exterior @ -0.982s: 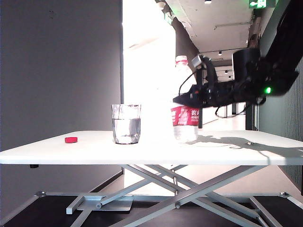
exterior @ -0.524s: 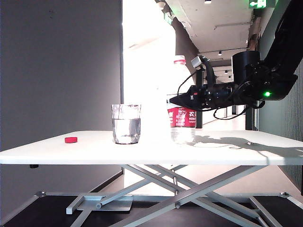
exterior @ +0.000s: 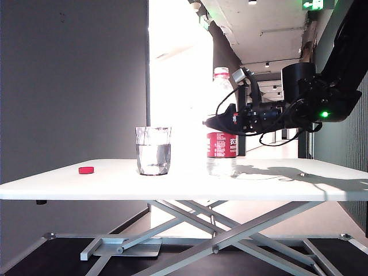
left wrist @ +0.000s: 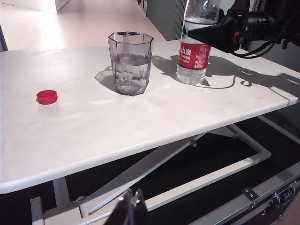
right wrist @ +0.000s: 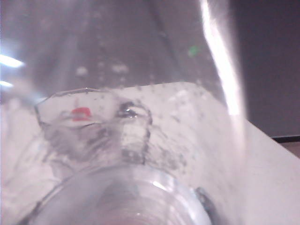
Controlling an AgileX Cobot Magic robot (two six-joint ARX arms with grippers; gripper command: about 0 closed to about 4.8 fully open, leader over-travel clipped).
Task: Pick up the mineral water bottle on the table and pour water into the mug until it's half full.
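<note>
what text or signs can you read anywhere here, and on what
Red label of the mineral water bottle: white Chinese characters, cut off by the right tool in front, not readable in full; below them a line in small Latin letters, too blurred to quote.
Green sign at the ceiling, exterior view: white marks, seemingly an exit sign, too small to read.
Mug, red cap: no text.

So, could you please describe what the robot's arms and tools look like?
The right arm is black and bulky, with a lit green indicator, loose black cables and a pale grey block on top. Its right tool tapers to a dark point. Of the left tool, only dark fingertips show.
</note>
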